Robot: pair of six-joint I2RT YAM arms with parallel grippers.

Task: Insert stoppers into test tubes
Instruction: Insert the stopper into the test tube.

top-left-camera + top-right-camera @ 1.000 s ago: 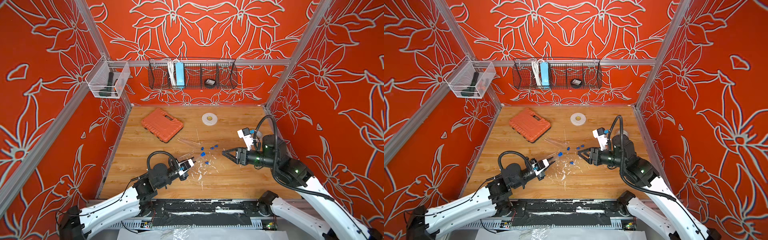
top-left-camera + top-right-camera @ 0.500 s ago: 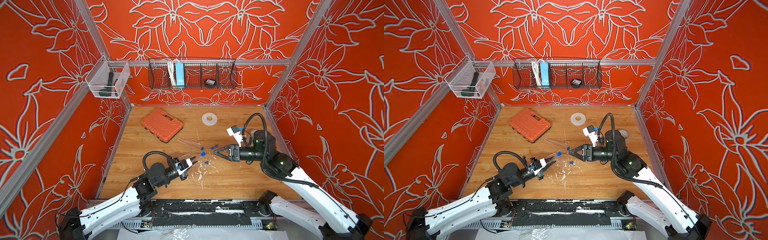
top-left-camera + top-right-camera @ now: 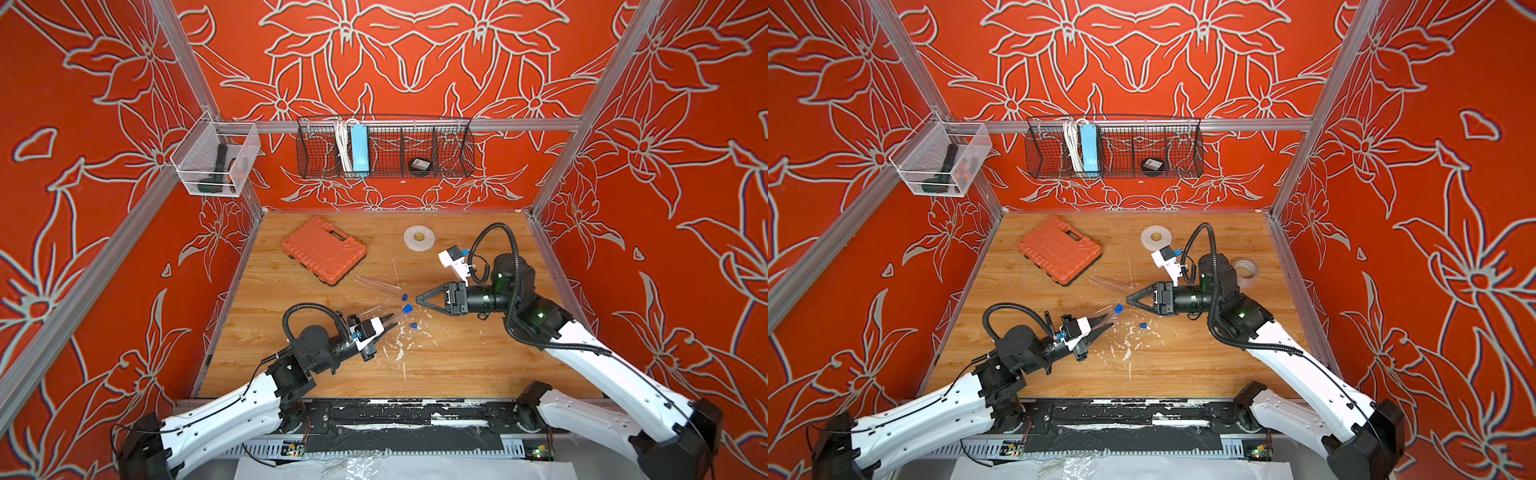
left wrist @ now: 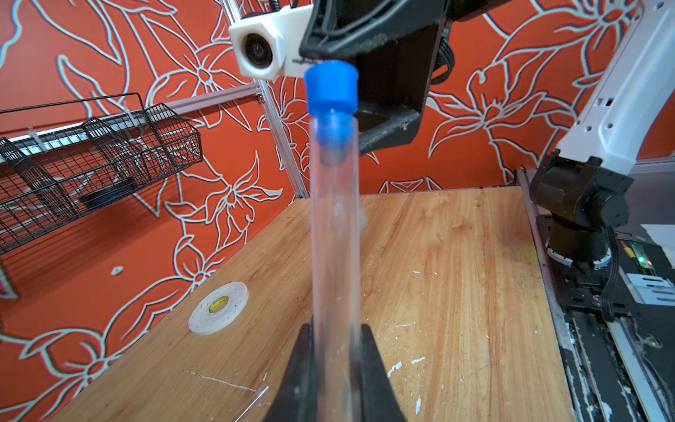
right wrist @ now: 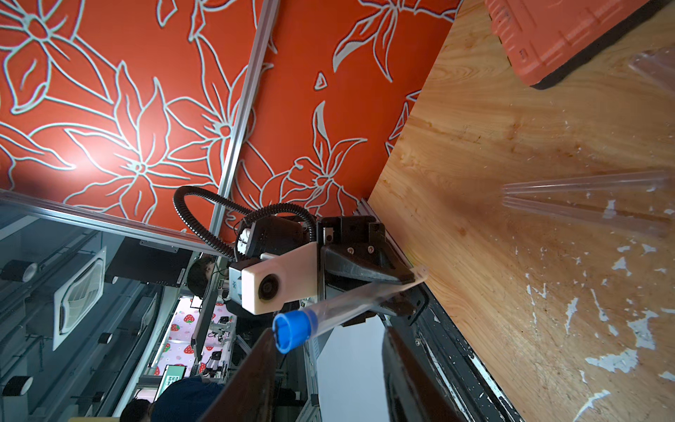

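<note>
My left gripper (image 3: 390,321) is shut on a clear test tube (image 4: 334,237) that points up and away from it. A blue stopper (image 4: 330,87) sits in the tube's mouth, partly pushed in; in a top view the stopper (image 3: 1118,308) shows at the tube's end. My right gripper (image 5: 328,332) faces the tube's mouth with its jaws open, and the stopper (image 5: 290,330) lies against one finger, not gripped. Two loose stoppers (image 3: 413,325) (image 3: 404,296) lie on the table nearby. More test tubes (image 3: 376,284) lie flat behind them.
An orange tool case (image 3: 324,249) and a white tape disc (image 3: 419,237) lie at the back of the wooden table. A second tape roll (image 3: 1246,272) sits behind my right arm. A wire basket (image 3: 384,145) and a clear bin (image 3: 214,160) hang on the walls.
My right gripper has moved left, up to the mouth of the held test tube. My left gripper has kept its hold on the tube and barely shifted.
</note>
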